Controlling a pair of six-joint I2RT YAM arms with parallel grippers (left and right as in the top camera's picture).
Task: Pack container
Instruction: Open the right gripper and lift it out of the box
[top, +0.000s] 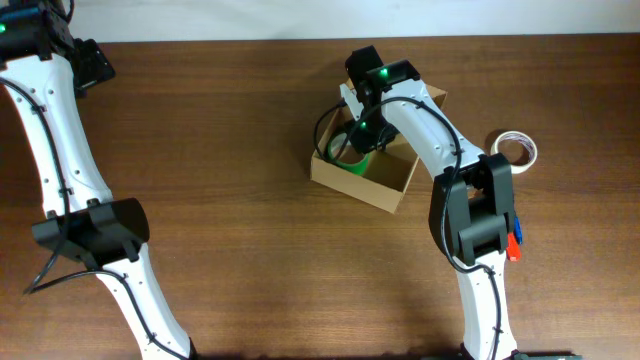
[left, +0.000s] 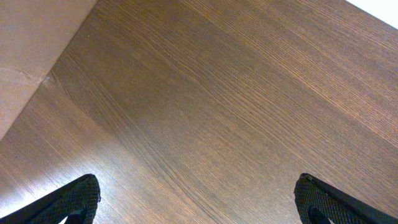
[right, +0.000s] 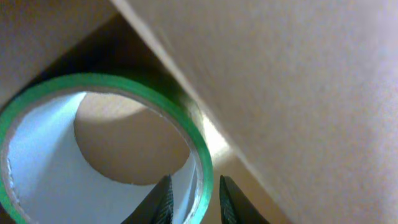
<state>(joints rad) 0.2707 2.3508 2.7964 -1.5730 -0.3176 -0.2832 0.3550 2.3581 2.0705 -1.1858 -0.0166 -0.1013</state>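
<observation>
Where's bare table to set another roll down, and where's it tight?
Free: the table between left arm and cardboard box. Crowded: inside the box, right claw astride the green tape roll; white roll beside it.
</observation>
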